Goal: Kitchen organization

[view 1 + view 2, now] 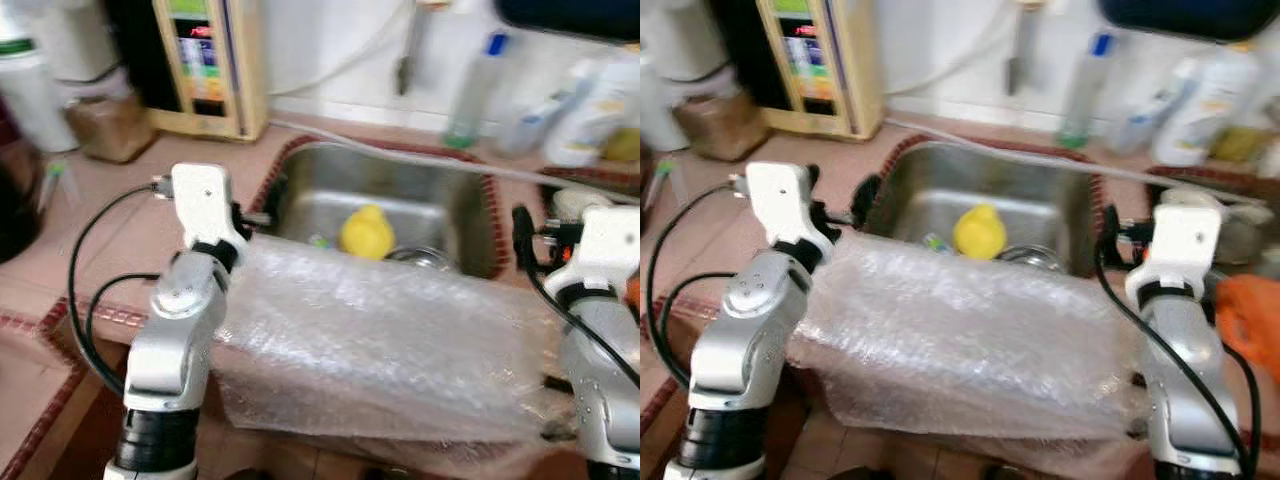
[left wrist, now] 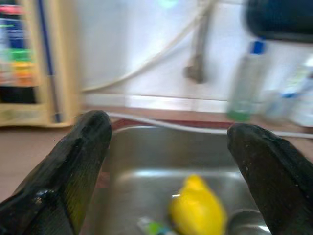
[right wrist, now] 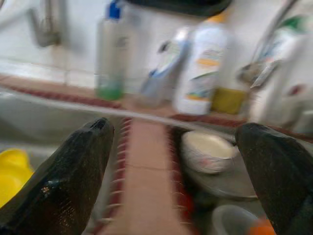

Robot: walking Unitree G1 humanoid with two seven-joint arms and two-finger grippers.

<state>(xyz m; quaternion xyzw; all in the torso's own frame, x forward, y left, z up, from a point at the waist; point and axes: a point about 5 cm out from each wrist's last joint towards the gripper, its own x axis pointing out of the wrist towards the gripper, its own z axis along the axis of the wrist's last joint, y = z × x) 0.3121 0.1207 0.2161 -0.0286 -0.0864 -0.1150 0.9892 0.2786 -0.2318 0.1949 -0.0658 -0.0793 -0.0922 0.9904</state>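
Pinkish tiled surface (image 1: 120, 200) with a dark red patterned border ran along a white wall and carried a steel sink (image 1: 440, 200) set into it.

Item: bubble wrap sheet (image 1: 380, 340), clear, lay draped over the near edge of the surface just in front of the sink, between the two silver arms and below both tools.

Item: yellow object (image 1: 367, 232), rounded, sat in the sink basin just beyond the sheet; in the left wrist view it lay ahead of and between the fingers. A small green-and-white item (image 1: 318, 241) lay beside it.

Item: left tool (image 2: 166, 161), over the sink's left rim, fingers (image 2: 73, 171) spread wide, gripping nothing.

Item: right tool (image 3: 171, 166), over the strip of surface at the sink's right side, fingers (image 3: 68, 171) likewise spread wide with nothing between them. Ahead of it lay a white bowl (image 3: 210, 152) among other dishes.

Item: clear bottle with blue cap (image 1: 475, 90), standing at the wall behind the sink; white bottles (image 1: 590, 110) to its right.

Item: wooden-framed appliance (image 1: 205, 60) at the back left, a brown-filled container (image 1: 108, 125) beside it.

Item: pale hose (image 1: 420, 160) crossing along the sink's far rim.
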